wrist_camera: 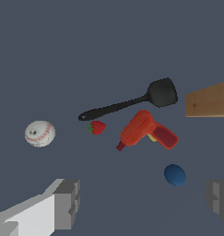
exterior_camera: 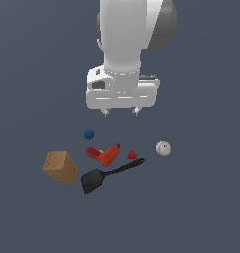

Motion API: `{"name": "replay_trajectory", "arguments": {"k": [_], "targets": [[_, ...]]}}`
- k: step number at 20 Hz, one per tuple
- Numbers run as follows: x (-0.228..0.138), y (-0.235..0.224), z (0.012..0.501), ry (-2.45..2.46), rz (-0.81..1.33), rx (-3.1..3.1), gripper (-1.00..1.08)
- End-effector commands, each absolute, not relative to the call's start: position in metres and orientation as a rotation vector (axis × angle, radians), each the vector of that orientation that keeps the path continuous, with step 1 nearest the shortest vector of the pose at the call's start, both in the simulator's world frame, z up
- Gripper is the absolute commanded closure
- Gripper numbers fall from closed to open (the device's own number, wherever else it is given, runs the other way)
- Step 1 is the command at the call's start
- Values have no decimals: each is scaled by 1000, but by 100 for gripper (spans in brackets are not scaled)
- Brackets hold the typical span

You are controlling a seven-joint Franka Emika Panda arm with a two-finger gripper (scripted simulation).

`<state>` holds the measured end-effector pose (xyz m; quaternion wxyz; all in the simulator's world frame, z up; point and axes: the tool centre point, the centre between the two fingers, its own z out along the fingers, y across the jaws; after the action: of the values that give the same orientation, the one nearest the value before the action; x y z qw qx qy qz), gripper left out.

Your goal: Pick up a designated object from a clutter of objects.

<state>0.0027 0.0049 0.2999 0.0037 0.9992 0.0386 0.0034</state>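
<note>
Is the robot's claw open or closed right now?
Open: the gripper shows its two fingers set far apart, with nothing between them.

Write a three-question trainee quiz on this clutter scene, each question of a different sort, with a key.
1. True or false: the gripper is already closed on the strawberry.
2. Multiple choice: in the exterior view, which object lies nearest the strawberry? A. the blue ball B. the spatula handle C. the wooden cube
3. Fill in: the white round object at the exterior view's right of the clutter is a ______.

Key:
1. False; the fingers stand apart, above the objects, holding nothing.
2. B; the handle tip ends right beside it.
3. Baseball.
</note>
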Motion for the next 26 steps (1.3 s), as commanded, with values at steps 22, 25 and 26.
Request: {"name": "replay_trajectory", "arguments": {"k": [22, 25, 26], "targets": [[25, 34, 177, 1022, -13, 2937, -92], [26, 40, 157, 1161, -14, 2888, -92], [26, 42, 150, 1207, -15, 2870, -92]]}}
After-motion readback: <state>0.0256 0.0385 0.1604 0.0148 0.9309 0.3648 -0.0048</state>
